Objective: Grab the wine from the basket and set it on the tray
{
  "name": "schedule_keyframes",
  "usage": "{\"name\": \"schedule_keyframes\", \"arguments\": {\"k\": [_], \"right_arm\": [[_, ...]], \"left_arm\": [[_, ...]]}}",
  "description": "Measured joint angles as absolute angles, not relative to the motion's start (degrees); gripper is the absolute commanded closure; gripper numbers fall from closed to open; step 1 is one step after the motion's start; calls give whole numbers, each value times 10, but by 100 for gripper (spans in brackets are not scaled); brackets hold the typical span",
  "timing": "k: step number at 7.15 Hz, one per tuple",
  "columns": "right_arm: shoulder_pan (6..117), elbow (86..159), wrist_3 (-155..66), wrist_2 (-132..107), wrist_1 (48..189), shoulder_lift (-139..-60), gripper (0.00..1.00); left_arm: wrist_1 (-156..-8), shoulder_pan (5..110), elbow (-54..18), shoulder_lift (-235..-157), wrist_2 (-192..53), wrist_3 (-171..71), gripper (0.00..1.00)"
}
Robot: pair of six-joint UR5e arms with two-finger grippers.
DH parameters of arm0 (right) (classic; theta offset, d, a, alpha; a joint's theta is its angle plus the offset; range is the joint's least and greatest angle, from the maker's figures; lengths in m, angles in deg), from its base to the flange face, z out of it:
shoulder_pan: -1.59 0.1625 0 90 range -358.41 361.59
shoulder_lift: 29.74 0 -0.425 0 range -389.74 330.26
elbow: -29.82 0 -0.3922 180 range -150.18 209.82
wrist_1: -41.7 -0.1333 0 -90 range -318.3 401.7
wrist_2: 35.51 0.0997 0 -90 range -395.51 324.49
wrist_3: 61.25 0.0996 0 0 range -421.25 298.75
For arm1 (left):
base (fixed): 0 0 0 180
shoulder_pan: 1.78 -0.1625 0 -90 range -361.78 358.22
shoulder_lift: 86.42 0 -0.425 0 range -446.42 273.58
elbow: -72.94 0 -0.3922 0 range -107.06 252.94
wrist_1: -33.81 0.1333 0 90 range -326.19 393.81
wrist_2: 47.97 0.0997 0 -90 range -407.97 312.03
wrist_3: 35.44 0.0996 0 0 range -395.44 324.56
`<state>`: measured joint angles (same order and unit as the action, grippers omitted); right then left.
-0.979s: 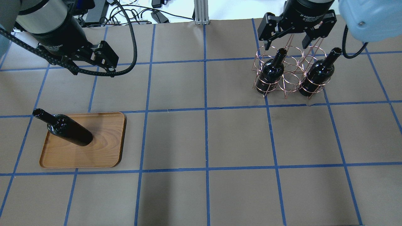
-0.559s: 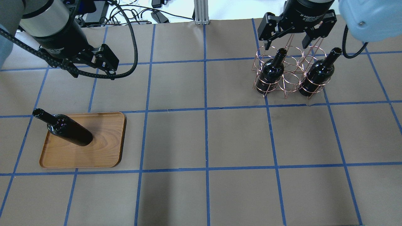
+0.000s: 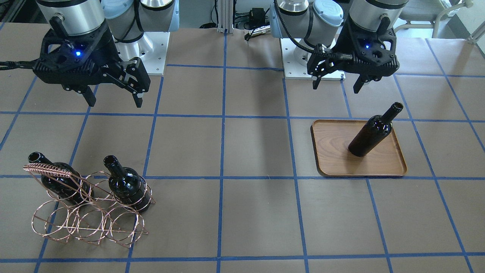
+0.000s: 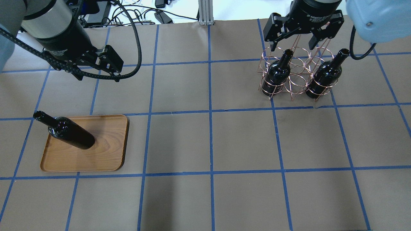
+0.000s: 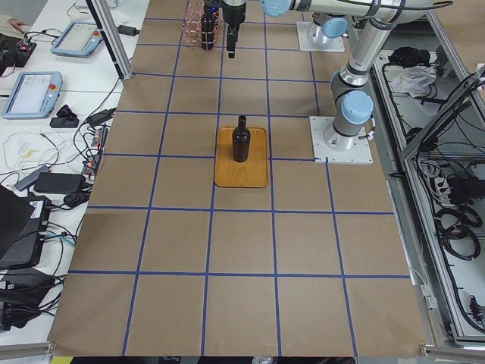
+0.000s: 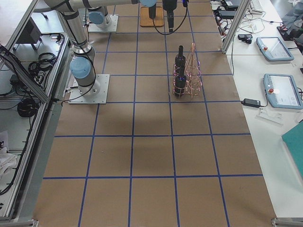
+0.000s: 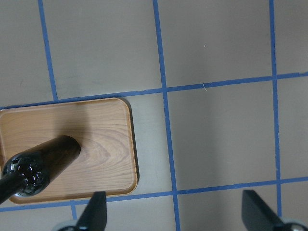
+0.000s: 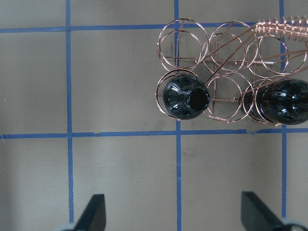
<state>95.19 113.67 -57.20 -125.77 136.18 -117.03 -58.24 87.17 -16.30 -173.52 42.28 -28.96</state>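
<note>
One wine bottle point(image 4: 69, 133) stands upright on the brown wooden tray point(image 4: 106, 150) at the table's left; it also shows in the left wrist view point(image 7: 41, 168). Two more bottles point(image 4: 276, 75) point(image 4: 323, 78) stand in the copper wire basket point(image 4: 297, 80) at the far right. My left gripper point(image 4: 96, 75) is open and empty, raised beyond the tray and apart from the bottle. My right gripper point(image 4: 292, 45) is open and empty, high over the basket's far side. In the right wrist view, one basket bottle point(image 8: 185, 96) is seen from above.
The table is covered in brown paper with a blue tape grid. The basket's coiled handle point(image 3: 47, 170) rises above the bottles. Cables and an aluminium post point(image 4: 204, 12) lie past the far edge. Both arm bases point(image 3: 151, 49) stand at the robot's side of the table.
My left wrist has shifted slightly above the table beyond the tray. The right arm, the bottles, the basket and the tray have not moved.
</note>
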Motion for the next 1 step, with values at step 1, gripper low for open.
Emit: {"name": "schedule_keyframes", "arguments": {"k": [1], "right_arm": [[952,1137,-572,-1258,1363,-1170,0]], "left_arm": [[-584,872,-164,-1735,422,-290,0]]}}
